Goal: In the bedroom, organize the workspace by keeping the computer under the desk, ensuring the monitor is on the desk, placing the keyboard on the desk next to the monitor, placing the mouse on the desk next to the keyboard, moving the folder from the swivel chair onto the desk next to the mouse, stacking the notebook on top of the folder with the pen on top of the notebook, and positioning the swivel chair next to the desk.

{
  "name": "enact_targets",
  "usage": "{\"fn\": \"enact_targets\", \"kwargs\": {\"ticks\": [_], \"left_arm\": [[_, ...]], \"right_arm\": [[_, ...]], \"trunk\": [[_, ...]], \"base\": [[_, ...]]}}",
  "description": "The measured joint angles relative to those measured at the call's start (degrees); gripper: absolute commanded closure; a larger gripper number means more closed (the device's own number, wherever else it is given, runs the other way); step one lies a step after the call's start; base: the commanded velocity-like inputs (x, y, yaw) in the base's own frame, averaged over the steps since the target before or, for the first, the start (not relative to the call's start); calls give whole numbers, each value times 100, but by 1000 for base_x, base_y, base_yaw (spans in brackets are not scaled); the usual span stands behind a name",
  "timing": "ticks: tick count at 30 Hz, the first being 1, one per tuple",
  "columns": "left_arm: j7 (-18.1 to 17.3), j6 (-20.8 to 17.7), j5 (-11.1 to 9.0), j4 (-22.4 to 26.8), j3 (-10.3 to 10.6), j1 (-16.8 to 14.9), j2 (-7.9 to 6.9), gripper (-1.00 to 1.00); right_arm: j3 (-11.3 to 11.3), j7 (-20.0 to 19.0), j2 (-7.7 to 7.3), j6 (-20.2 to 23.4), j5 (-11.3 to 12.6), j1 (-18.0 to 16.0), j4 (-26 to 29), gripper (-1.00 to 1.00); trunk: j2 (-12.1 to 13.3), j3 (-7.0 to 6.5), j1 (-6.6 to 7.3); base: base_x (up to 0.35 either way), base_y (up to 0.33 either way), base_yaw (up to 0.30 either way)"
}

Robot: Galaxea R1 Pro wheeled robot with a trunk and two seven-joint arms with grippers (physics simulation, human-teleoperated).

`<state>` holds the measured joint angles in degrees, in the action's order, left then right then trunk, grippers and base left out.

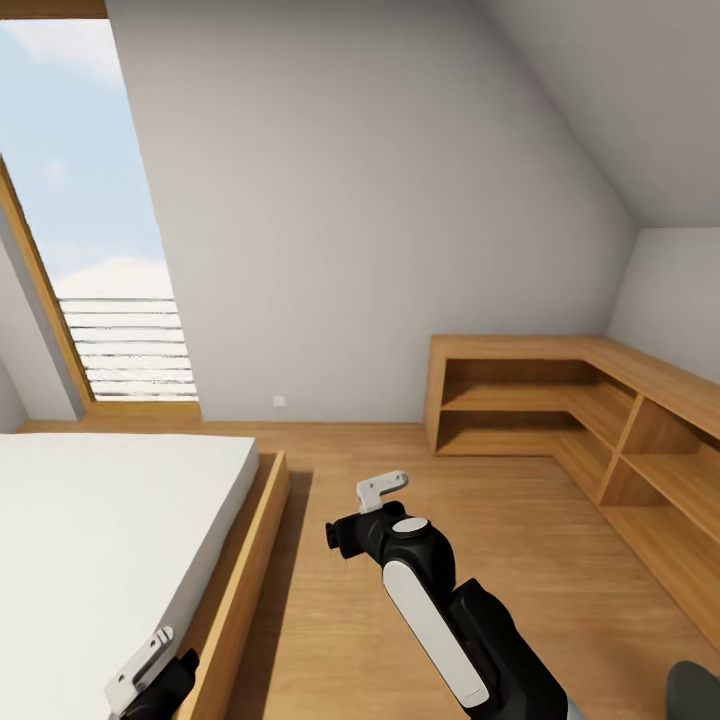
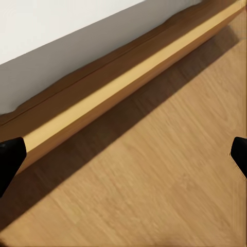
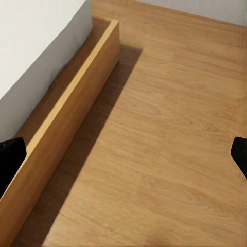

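Bedroom corner with sloped grey ceiling and light wood floor (image 1: 400, 480); white mattress in a low oak bed frame (image 1: 235, 590) as landmark; left gripper (image 2: 123, 154) hangs just beside the frame's edge, fingers spread wide, empty; right gripper (image 3: 123, 154) over open floor near the frame's side, fingers spread, empty; low oak corner shelving (image 1: 560, 400) well apart from the bed; no desk items visible here.

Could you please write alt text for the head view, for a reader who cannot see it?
Bedroom: a white-mattressed bed in a wooden frame at left, wood floor, low wooden corner shelving at right, a slanted window. The right end effector hangs over the floor, nothing between its fingers.
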<state>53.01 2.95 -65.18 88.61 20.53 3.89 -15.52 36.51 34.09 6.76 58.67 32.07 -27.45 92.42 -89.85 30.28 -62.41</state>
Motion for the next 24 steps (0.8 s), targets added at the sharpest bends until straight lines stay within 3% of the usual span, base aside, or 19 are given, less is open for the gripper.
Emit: {"fn": "enact_targets", "kwargs": {"ticks": [24], "left_arm": [[-1, -1, 0, -5, 4, 0, 1, -100]], "right_arm": [[-18, 20, 4, 7, -8, 0, 1, -100]], "trunk": [[0, 0, 0]], "base": [[341, 0, 0]]}}
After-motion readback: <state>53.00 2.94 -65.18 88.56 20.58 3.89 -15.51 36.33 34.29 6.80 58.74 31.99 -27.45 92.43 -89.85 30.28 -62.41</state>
